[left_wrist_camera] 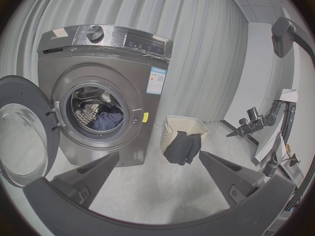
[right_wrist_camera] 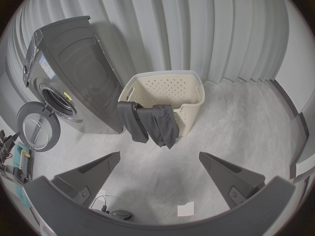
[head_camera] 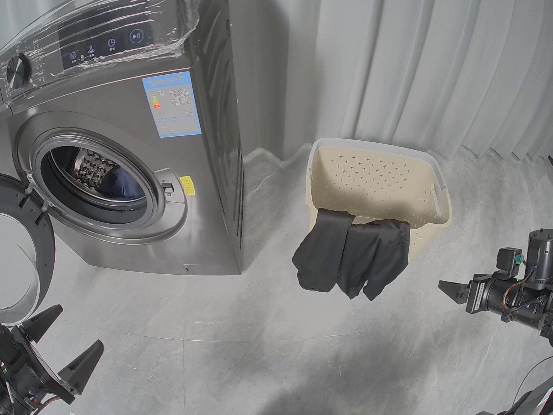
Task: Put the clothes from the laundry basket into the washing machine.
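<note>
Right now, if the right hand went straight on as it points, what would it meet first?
Probably the dark clothes draped over the front rim of the laundry basket; the right hand points there, though depth is unclear.

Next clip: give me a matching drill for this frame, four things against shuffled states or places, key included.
Things:
1. washing machine door
2. dark garment
3. blue clothing
4. left gripper

States or places:
A. inside the drum
B. open and empty
C. swung open
D. draped over the front rim of the laundry basket

Pairs: 1-C, 2-D, 3-A, 4-B.
</note>
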Robot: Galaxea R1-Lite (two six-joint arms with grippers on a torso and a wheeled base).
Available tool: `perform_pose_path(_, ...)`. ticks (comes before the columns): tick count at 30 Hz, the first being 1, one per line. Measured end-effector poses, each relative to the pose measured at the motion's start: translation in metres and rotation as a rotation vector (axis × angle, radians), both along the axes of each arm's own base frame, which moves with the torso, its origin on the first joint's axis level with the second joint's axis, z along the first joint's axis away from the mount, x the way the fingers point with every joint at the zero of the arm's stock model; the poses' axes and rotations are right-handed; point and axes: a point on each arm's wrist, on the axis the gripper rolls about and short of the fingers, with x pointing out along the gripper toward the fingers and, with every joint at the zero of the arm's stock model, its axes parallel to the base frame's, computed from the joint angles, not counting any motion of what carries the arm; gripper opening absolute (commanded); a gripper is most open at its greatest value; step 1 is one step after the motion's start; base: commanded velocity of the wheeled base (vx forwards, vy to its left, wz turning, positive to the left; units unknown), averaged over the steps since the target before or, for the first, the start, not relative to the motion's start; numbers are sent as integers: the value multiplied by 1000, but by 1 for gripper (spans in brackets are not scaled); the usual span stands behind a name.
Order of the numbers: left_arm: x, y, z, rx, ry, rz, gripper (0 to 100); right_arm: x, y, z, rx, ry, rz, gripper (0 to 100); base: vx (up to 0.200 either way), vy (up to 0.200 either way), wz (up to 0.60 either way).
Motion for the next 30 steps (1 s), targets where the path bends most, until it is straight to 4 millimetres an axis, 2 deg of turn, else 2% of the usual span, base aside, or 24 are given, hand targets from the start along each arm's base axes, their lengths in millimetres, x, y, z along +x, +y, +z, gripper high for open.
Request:
perform_pose_path(5,0,0,0,0,0,-2,100,5,7,-8,0,44,36,100,0,0,0)
perform_pose_path(13,0,0,-1,3,5,-4,100,17,18,-14,2,53,72,100,200,0,0)
perform_pose_path(23,0,0,-1,3,5,-4,100,47,33,-33,24,9,89,100,200,0,0)
perform_pose_path(30,0,0,1,-5,-2,-4,100,72,44,-56,25,46,91,100,0,0,0)
